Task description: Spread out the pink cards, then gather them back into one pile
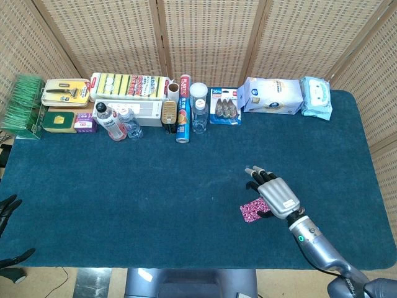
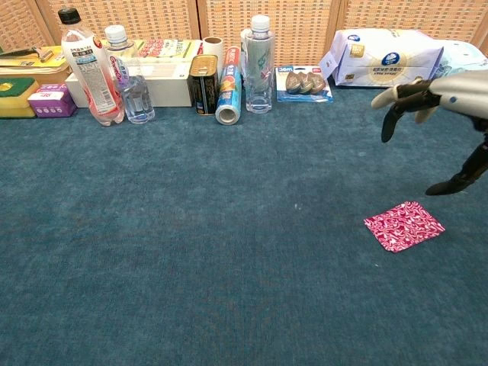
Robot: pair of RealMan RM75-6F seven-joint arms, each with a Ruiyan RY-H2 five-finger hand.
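The pink cards (image 2: pixel 403 226) lie in one neat pile on the blue table, right of centre, seen as a small patterned patch (image 1: pixel 252 212) in the head view. My right hand (image 1: pixel 278 194) hovers above and just right of the pile, lifted clear of it, holding nothing. In the chest view the right hand (image 2: pixel 446 97) shows high at the right edge, fingers apart and thumb hanging down. My left hand (image 1: pixel 8 210) is dark and only partly visible at the lower left edge, off the table, with its fingers apart.
Along the table's back edge stand bottles (image 2: pixel 84 67), a can (image 2: pixel 203 84), a foil roll (image 2: pixel 228 95), a clear bottle (image 2: pixel 259 65), a blister pack (image 2: pixel 305 82) and wipes packs (image 2: pixel 389 55). Sponges and boxes (image 1: pixel 127 85) sit at the back left.
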